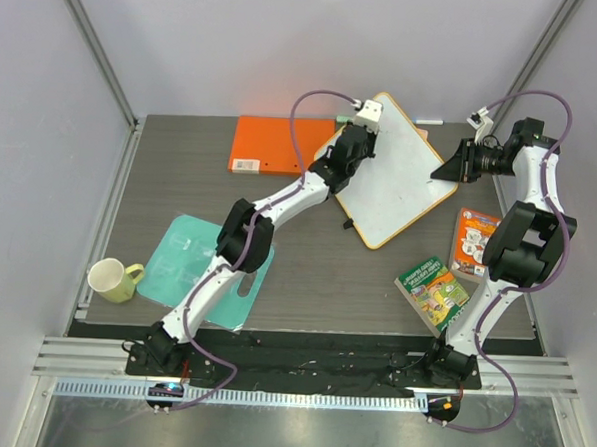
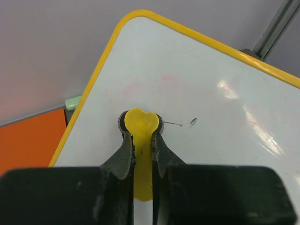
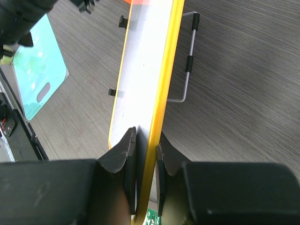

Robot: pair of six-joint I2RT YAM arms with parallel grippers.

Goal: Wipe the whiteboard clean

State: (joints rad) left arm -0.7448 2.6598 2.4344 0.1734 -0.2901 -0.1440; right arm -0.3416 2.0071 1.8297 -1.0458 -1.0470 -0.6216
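The whiteboard (image 1: 401,179), white with a yellow rim, is tilted up off the table at the back right. My right gripper (image 1: 448,169) is shut on its right edge; the right wrist view shows the rim (image 3: 161,89) between my fingers, seen edge-on. My left gripper (image 1: 359,139) is shut on a yellow eraser (image 2: 141,140) with a heart-shaped top, pressed on the board's face (image 2: 206,79) near its upper left corner. Small dark marks (image 2: 192,122) lie just right of the eraser. Faint pink smears show above it.
An orange folder (image 1: 278,144) lies behind the left arm. A teal cutting board (image 1: 181,262) and a yellow-green mug (image 1: 115,280) sit at the front left. Two printed packets (image 1: 433,290) (image 1: 472,241) lie under the right arm. The board's wire stand (image 3: 187,61) hangs behind it.
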